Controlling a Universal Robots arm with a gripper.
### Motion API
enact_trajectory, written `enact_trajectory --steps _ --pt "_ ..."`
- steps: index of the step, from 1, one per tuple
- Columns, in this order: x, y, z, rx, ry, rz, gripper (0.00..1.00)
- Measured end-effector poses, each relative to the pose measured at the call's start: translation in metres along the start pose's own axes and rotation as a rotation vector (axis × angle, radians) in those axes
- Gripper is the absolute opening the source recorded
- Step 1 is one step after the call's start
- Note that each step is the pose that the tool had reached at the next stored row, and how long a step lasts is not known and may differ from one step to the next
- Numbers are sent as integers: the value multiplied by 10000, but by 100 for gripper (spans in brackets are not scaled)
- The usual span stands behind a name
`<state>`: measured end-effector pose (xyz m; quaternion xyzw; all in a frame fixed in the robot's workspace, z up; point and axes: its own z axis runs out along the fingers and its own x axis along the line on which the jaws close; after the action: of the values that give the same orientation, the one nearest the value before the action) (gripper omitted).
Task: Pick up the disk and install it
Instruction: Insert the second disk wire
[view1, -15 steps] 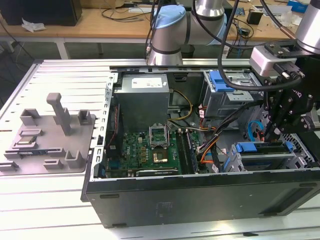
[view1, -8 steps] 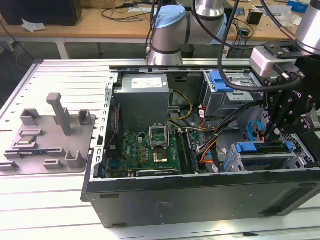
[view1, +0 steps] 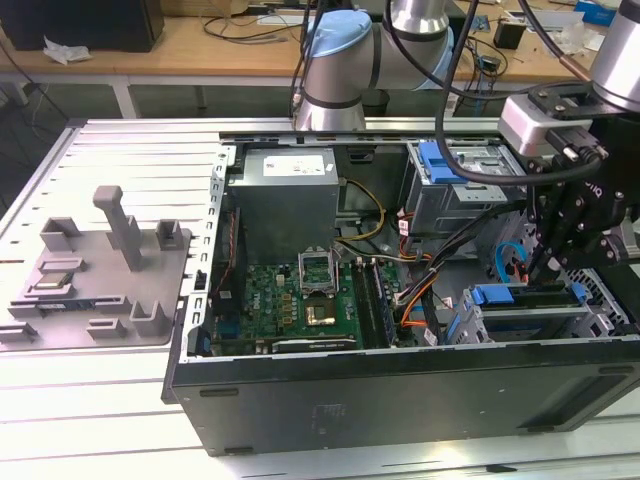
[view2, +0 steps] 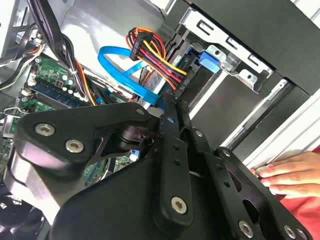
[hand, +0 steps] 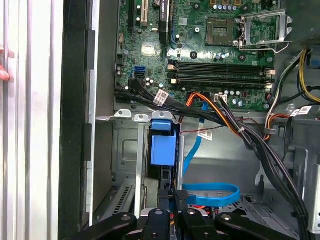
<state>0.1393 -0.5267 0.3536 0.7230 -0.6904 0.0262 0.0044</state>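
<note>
Exterior view: my gripper (view1: 545, 262) hangs over the drive cage at the front corner of the open computer case (view1: 400, 400), on the exterior view's right. The disk (view1: 535, 318) sits in that cage right under me, dark body with blue rails, looks at least partly seated. In the first wrist view its blue end tab (hand: 163, 145) stands in the slot just ahead of my gripper (hand: 174, 199). Can't tell if my fingers are clamped on the disk or just close together; the contact spot is hidden in both wrist views.

Risks, my guess:
- Blue flat cable (hand: 210, 192) loops just beside the slot, and the orange-red-yellow wire bundle (view2: 155, 55) hangs near my gripper (view2: 167, 107) in the second wrist view. Either could snag on me or get pinched against the cage.
- If the disk is tilted in its rails, pushing down could jam it or bend a rail.
- A person's hand (view2: 292, 172) rests on the frame by the case edge, near my arm. A sideways swing could hit it.
- Black cable bundle (hand: 240, 135) crosses near the motherboard (hand: 200, 45); dragging it could pull a plug.
</note>
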Motion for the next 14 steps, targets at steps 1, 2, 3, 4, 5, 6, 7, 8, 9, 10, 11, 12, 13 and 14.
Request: enact_trajectory --steps 1,2,3,4,5,6,7,8,9,10,11,12,13,14 --pt "0 0 1 0 0 0 16" --pt "0 0 4 0 0 0 16" --pt "0 -1 5 0 0 -1 16" --pt "0 0 9 0 -1 0 16" --pt "-1 -1 11 0 -1 -1 16" --pt "-1 0 13 0 -1 0 16" --pt "-1 0 16 0 0 0 16" --pt "-1 0 18 0 1 0 16" --pt "-1 0 20 0 0 0 16" --pt "-1 -1 23 0 0 0 16" --pt "-1 -1 25 0 0 -1 16" --pt "-1 -1 27 0 0 0 16" --pt "-1 -1 30 0 0 0 16" --pt "-1 -1 32 0 1 -1 16"
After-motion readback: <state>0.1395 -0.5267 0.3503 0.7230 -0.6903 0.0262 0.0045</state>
